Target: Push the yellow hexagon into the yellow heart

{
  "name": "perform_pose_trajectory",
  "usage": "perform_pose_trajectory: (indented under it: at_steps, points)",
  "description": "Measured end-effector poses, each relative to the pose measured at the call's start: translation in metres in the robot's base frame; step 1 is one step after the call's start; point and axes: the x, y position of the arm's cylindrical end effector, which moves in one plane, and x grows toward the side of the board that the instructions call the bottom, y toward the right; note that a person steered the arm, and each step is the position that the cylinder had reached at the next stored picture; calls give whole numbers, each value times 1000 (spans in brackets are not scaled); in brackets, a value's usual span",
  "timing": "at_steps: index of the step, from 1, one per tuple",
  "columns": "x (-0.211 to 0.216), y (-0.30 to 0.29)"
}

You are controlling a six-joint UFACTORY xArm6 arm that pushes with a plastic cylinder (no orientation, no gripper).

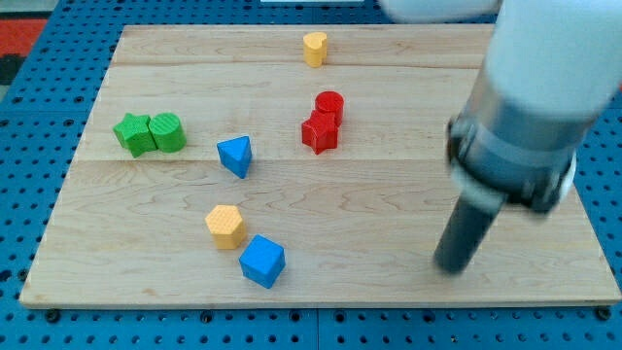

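The yellow hexagon (pixel 225 226) lies on the wooden board at the lower left of centre, touching the blue cube (pixel 261 261) at its lower right. The yellow heart (pixel 314 48) stands near the board's top edge, at the centre from left to right. My tip (pixel 452 266) rests on the board at the lower right, far to the right of the yellow hexagon and apart from every block. The arm's large blurred body fills the view's upper right.
A green star (pixel 133 133) and a green round block (pixel 167 131) touch each other at the left. A blue triangle (pixel 235 155) lies above the hexagon. A red cylinder (pixel 329 104) and a red star-like block (pixel 319 131) touch at the centre.
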Motion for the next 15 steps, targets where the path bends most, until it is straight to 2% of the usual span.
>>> perform_pose_trajectory:
  at_steps: [1, 2, 3, 4, 5, 6, 7, 8, 9, 10, 11, 12, 13, 14, 15]
  points:
    - [5, -46]
    - [3, -179]
    - [-16, -264]
    - [-54, -234]
    - [-89, -170]
    - [-95, -161]
    - [-143, -204]
    - [-119, -201]
    - [-94, -152]
    - [-113, -107]
    - [-156, -136]
    - [-137, -111]
    - [-163, -144]
    - [-160, -136]
    - [-155, -155]
